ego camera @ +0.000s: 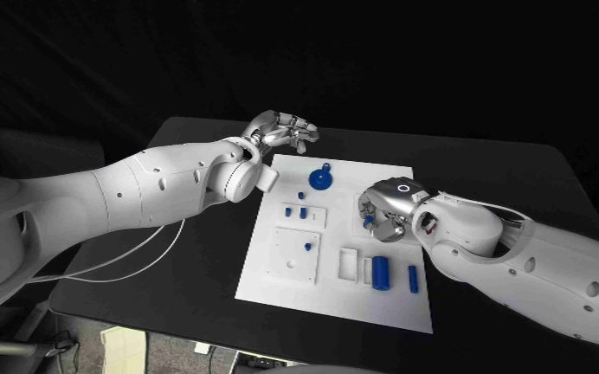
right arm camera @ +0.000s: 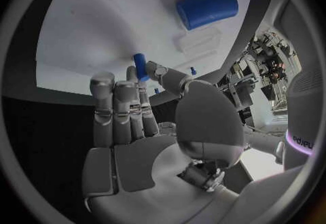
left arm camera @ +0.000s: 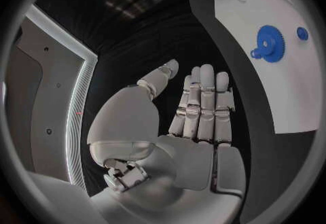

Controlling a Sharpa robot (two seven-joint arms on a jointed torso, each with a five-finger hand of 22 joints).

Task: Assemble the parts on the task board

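Right hand [ego camera: 384, 209] over task board [ego camera: 281, 274], fingers loosely parted, pinching small blue peg [right arm camera: 140, 66] at fingertips; left hand [ego camera: 282, 131] empty, fingers apart, beyond board's far edge; peg judged light, rigid, smooth, best pinched mid-length.

A white rectangular board [ego camera: 290, 274] lies flat in the middle of the black worktop [ego camera: 499, 166]. A blue gear [ego camera: 322, 178] sits near its far edge. Two small blue pegs [ego camera: 297, 213] stand on a raised oblong strip, and a blue cylinder [ego camera: 381, 271] and a slimmer blue pin [ego camera: 413, 277] lie near its right edge.
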